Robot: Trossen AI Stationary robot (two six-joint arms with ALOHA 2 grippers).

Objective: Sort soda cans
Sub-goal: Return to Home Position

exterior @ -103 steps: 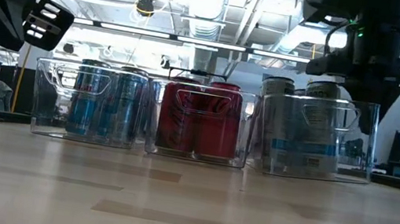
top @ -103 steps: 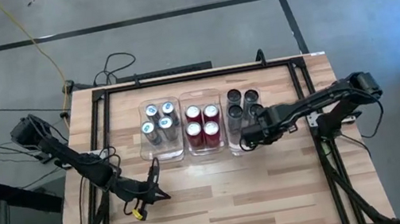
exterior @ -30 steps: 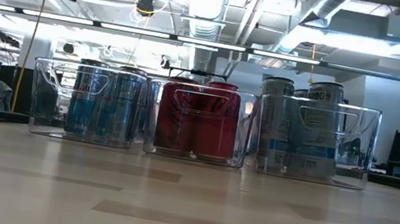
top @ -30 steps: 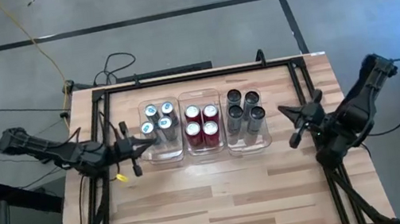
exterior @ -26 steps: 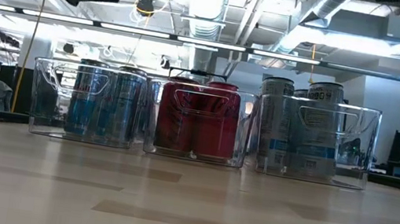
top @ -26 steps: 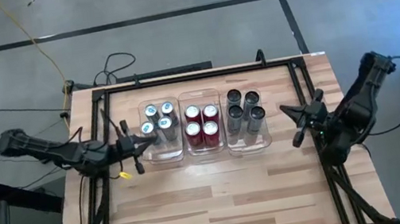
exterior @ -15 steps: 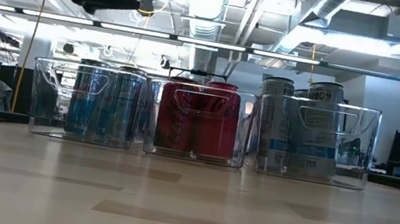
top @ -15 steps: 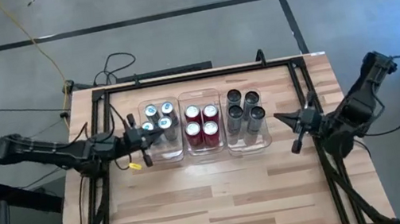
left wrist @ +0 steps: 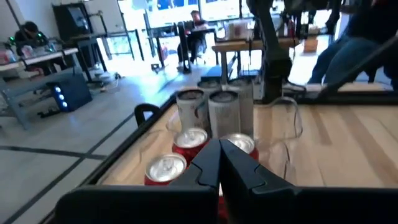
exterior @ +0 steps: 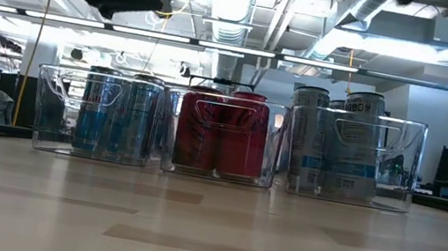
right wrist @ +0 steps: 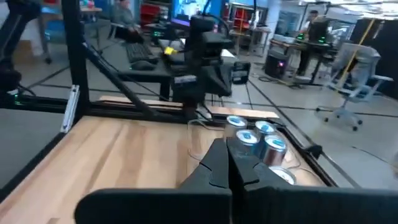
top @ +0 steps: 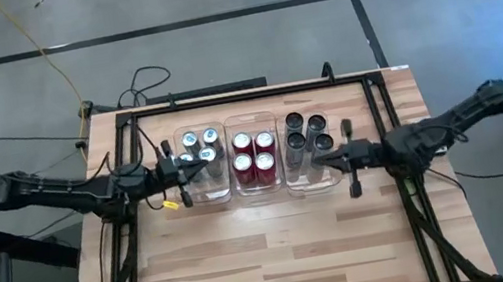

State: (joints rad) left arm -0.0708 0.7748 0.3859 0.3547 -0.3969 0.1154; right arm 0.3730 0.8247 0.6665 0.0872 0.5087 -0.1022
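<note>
— Where did the soda cans [exterior: 222, 139] stand?

— In the clear bins [top: 261, 188], side by side in the middle of the table [top: 279, 248]: silver-blue cans [top: 199, 152] left, red cans [top: 255, 154] centre, dark cans [top: 305, 135] right. One colour per bin, so I judged the sorting done.

— And the arms?

— I held the left gripper [left wrist: 219, 149] and right gripper [right wrist: 227, 148] raised near the outer bins, jaws pressed together on nothing. Nothing was left to carry, I reckoned.

The left tool [left wrist: 219, 147] partly hides the red cans [left wrist: 188, 140] in the left wrist view.
</note>
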